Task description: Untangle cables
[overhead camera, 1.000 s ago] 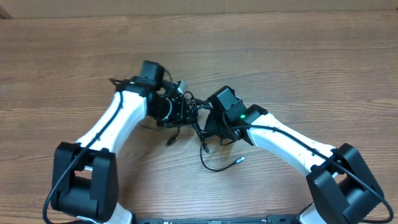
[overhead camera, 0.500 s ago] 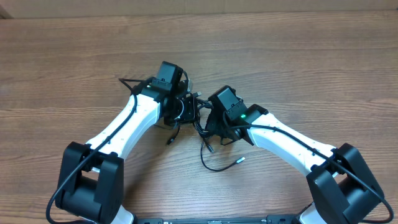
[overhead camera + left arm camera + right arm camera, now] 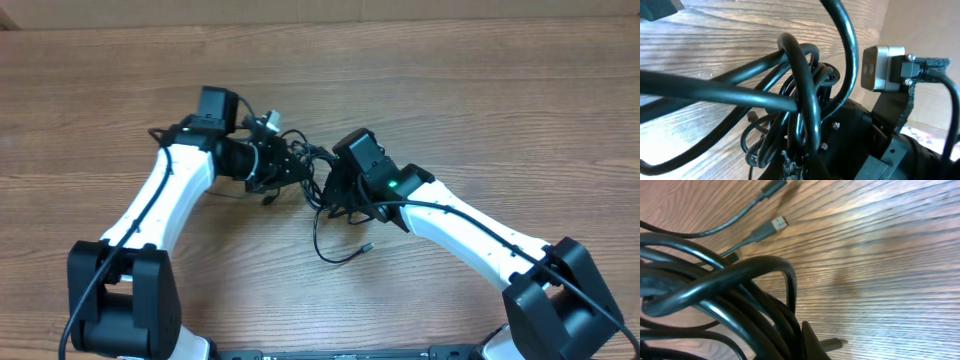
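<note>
In the overhead view the left arm [image 3: 165, 195] rises from the lower left of the frame and bends right near the upper middle. The left gripper [image 3: 288, 166] points right with its claw closed; thin black cables [image 3: 310, 160] bunch at its tip, so it appears to be gripping them. The tangle sits just left of centre above the wooden table [image 3: 500, 90], between the two claws. One strand drops from the knot, loops toward the lower middle and ends in a small plug [image 3: 367, 245] lying free on the wood. Just right of the knot the right gripper [image 3: 335, 192] points down and left, its claw closed too, with cords drawn into it. The right arm [image 3: 470, 240] runs off to the lower right corner.

From the left wrist, the cables [image 3: 800, 95] fill the left and middle of the frame: several cross and wrap round one another over the table [image 3: 710, 30]. At the right, a silvery box [image 3: 882, 67] sits on black hardware. The left claw's own fingers cannot be made out here.

From the right wrist, the cables [image 3: 715, 290] are packed into the lower left. Two cords run toward the top middle, one ending in a silvery plug [image 3: 778, 223], the other in a dark plug [image 3: 774, 187]. At the bottom middle a dark finger [image 3: 810, 341] presses against the bundle.
</note>
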Robot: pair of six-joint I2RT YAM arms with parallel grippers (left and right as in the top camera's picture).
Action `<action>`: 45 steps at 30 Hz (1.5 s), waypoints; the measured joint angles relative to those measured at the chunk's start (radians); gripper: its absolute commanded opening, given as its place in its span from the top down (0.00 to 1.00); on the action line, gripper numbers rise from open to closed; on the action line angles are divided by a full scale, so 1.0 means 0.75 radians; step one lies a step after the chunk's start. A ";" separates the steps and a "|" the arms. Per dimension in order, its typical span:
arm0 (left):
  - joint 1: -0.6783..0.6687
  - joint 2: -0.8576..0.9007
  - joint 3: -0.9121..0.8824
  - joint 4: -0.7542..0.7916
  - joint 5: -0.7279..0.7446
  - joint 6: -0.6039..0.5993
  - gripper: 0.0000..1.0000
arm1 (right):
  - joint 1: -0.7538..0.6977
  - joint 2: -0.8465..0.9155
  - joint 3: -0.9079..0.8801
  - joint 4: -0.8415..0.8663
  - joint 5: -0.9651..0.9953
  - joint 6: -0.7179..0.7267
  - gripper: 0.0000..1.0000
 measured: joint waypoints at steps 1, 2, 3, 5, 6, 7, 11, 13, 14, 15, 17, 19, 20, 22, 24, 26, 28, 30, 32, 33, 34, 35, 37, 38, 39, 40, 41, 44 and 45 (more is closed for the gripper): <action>0.014 0.000 0.000 -0.013 0.019 0.015 0.96 | 0.004 -0.001 0.004 0.003 -0.008 0.000 0.96; 0.043 0.000 0.000 -0.034 0.075 0.066 0.96 | 0.004 -0.004 0.007 0.007 -0.013 0.000 0.96; 0.062 0.000 0.000 -0.040 0.128 0.098 0.96 | 0.004 -0.004 0.009 -0.012 0.002 -0.006 0.96; 0.143 -0.019 0.021 -0.064 0.239 0.144 0.96 | 0.003 0.012 -0.027 -0.056 0.016 -0.014 0.96; 0.186 -0.038 0.034 -0.095 0.283 0.162 0.96 | -0.003 0.025 -0.044 -0.071 0.036 -0.018 0.96; 0.220 -0.060 0.043 -0.122 0.292 0.177 0.96 | -0.010 0.038 -0.056 -0.078 0.048 -0.023 0.96; 0.237 -0.075 0.060 -0.244 0.167 0.196 0.89 | -0.015 0.040 -0.058 -0.067 0.063 -0.034 0.96; 0.210 -0.075 0.060 -0.246 0.096 0.197 0.71 | -0.015 0.040 -0.058 -0.068 0.063 -0.036 0.96; 0.168 -0.075 0.060 -0.245 0.041 0.200 0.65 | -0.015 0.040 -0.058 -0.067 0.064 -0.037 0.96; 0.121 -0.075 0.060 -0.239 -0.021 0.188 0.60 | -0.015 0.040 -0.058 -0.068 0.064 -0.038 0.96; 0.025 -0.075 0.060 -0.210 -0.143 0.133 0.51 | -0.015 0.040 -0.058 -0.068 0.065 -0.039 0.96; -0.076 -0.075 0.060 -0.148 -0.273 0.054 0.60 | -0.015 0.040 -0.058 -0.067 0.068 -0.039 0.96; -0.126 -0.075 0.060 -0.122 -0.340 0.017 0.67 | -0.015 0.040 -0.058 -0.068 0.068 -0.039 0.96; -0.238 -0.075 0.060 -0.086 -0.503 -0.073 0.77 | -0.015 0.040 -0.058 -0.069 0.068 -0.039 0.96; -0.332 -0.075 0.060 -0.083 -0.630 -0.136 0.75 | -0.015 0.040 -0.058 -0.068 0.068 -0.039 0.96; -0.443 -0.070 0.060 -0.082 -0.791 -0.183 0.65 | -0.015 0.040 -0.058 -0.069 0.068 -0.039 0.96; -0.482 -0.051 0.060 -0.082 -0.905 -0.227 0.65 | -0.015 0.040 -0.058 -0.068 0.069 -0.039 0.96; -0.488 -0.039 0.060 -0.077 -0.959 -0.248 0.65 | -0.015 0.040 -0.058 -0.068 0.068 -0.039 0.96; -0.488 -0.037 0.060 -0.077 -1.021 -0.275 0.66 | -0.015 0.040 -0.058 -0.068 0.068 -0.039 0.96; -0.488 -0.037 0.060 -0.076 -1.040 -0.280 0.69 | -0.015 0.040 -0.058 -0.069 0.068 -0.039 0.96; -0.488 -0.037 0.060 -0.074 -1.064 -0.299 0.71 | -0.015 0.040 -0.058 -0.069 0.068 -0.039 0.96; -0.488 -0.037 0.052 -0.053 -1.075 -0.320 0.72 | -0.015 0.040 -0.058 -0.068 0.068 -0.039 0.96; -0.488 -0.037 0.023 0.007 -1.082 -0.341 0.76 | -0.015 0.040 -0.058 -0.068 0.068 -0.039 0.96; -0.488 -0.035 0.016 0.018 -1.082 -0.345 0.78 | -0.015 0.040 -0.058 -0.068 0.068 -0.039 0.96; -0.488 -0.034 0.004 0.043 -1.082 -0.350 0.82 | -0.015 0.040 -0.058 -0.067 0.068 -0.039 0.96; -0.488 -0.034 0.002 0.056 -1.081 -0.355 0.85 | -0.015 0.040 -0.058 -0.066 0.068 -0.039 0.96; -0.488 -0.034 0.002 0.058 -1.080 -0.360 0.85 | -0.015 0.040 -0.058 -0.066 0.068 -0.039 0.96; -0.496 -0.032 0.002 0.056 -1.077 -0.370 0.85 | -0.015 0.040 -0.058 -0.067 0.068 -0.039 0.96; -0.500 -0.022 0.002 0.056 -1.077 -0.370 0.85 | -0.015 0.040 -0.058 -0.069 0.068 -0.039 0.96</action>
